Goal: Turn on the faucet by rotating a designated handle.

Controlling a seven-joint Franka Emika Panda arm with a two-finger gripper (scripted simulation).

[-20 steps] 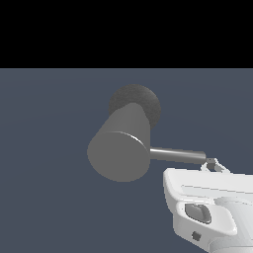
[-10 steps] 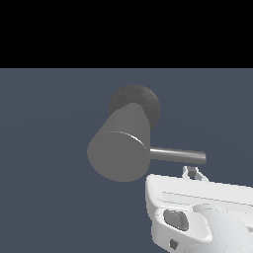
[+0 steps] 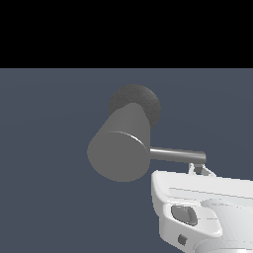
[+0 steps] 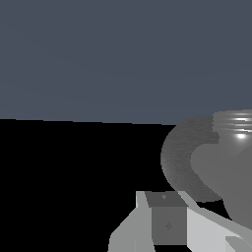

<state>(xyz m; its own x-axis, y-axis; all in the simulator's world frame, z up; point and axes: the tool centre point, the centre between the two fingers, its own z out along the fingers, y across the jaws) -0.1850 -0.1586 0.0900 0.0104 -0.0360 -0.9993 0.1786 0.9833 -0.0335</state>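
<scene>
Faucet: the faucet (image 3: 121,150) is being shown lying toward the exterior camera, its flat round end facing out and its dark round base (image 3: 141,101) behind; no tabletop edge is being shown, only a plain blue-grey ground.
Handle: the handle (image 3: 178,155) is sticking out of the cylinder's side toward the exterior view's right, roughly level.
End effector: the end effector (image 3: 200,169) is being held just under the handle's free end, its white body filling the exterior view's lower right corner.
Why placed so: the far tip is probably being approached because a push there would give the most leverage for rotation.
Finger state: it cannot be told whether the fingers are spread or pressed together; only small tips are being seen above the white housing.
Contact: touching or a slight gap at the rod cannot be settled.
Cut off: in the wrist view, the faucet (image 4: 216,157) is being cropped by the frame and the handle is not being made out.
</scene>
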